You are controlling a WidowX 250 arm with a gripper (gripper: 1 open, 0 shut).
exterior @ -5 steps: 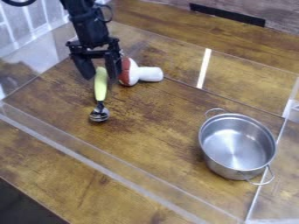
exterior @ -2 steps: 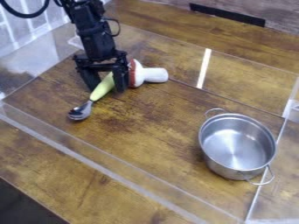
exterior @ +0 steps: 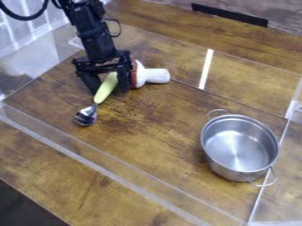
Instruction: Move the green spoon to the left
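**Jaws wide over the spoon handle**

The black two-fingered gripper (exterior: 105, 74) stands spread apart, straddling the thick yellow-green plastic handle of the small green spoon (exterior: 102, 91), whose silver bowl points toward the wooden table's (exterior: 154, 132) near left edge. Nothing is clamped. A red-capped toy mushroom (exterior: 147, 75) lies just beside it, the steel pot (exterior: 239, 146) well apart. Best to withdraw straight up, without clipping handle or mushroom.

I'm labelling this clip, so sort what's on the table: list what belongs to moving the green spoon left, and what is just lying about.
Part of the job:
- green spoon, lying on the wooden table, handle between the open fingers
- gripper, pointing down over the spoon's handle

Just lying about:
- toy mushroom, on its side beside the gripper
- steel pot, empty, at the right
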